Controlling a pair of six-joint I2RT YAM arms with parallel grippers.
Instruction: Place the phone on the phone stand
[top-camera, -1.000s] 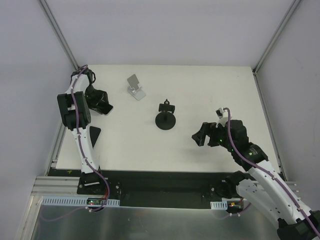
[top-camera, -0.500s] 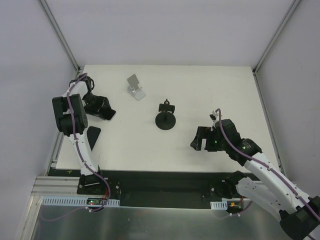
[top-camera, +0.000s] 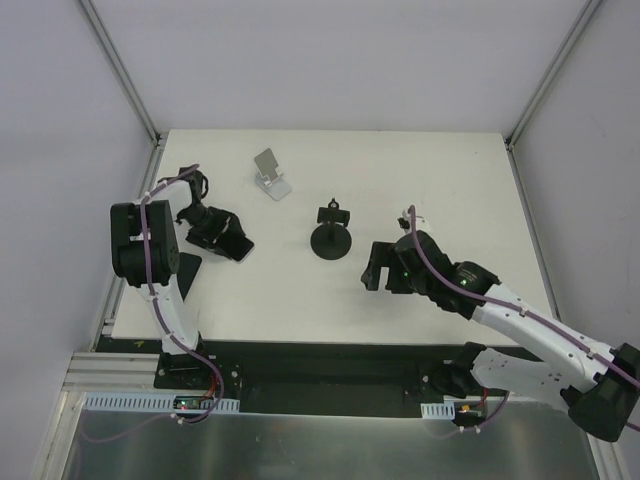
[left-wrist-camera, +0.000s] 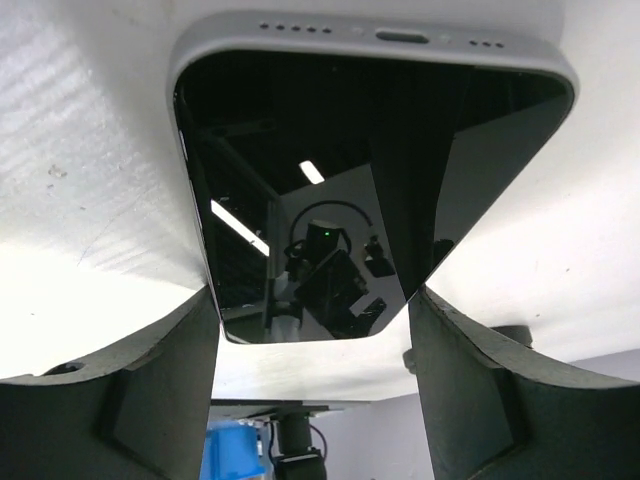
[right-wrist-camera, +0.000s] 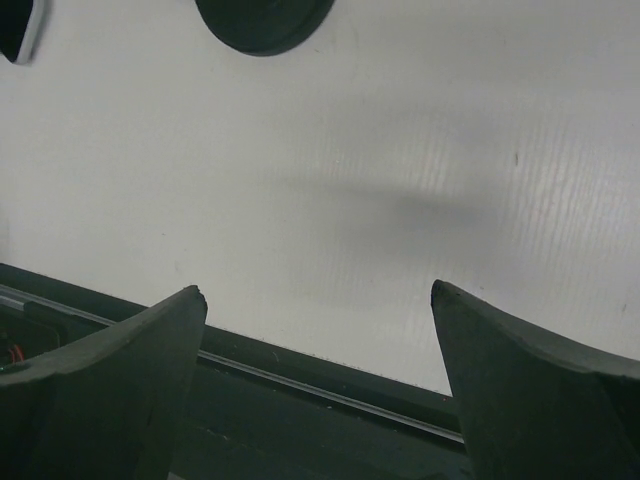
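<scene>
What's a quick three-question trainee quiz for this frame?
1. True or false: the right gripper is shut on the phone.
2. Multiple choice: which thing lies nearest the right gripper in the top view? A) silver stand B) black round-based stand C) phone
3. Fill in: the phone rests on ____ of the two stands.

Key:
1. False. The left gripper holds the phone between its fingers. The right gripper is open with nothing in it.
2. B
3. neither
</scene>
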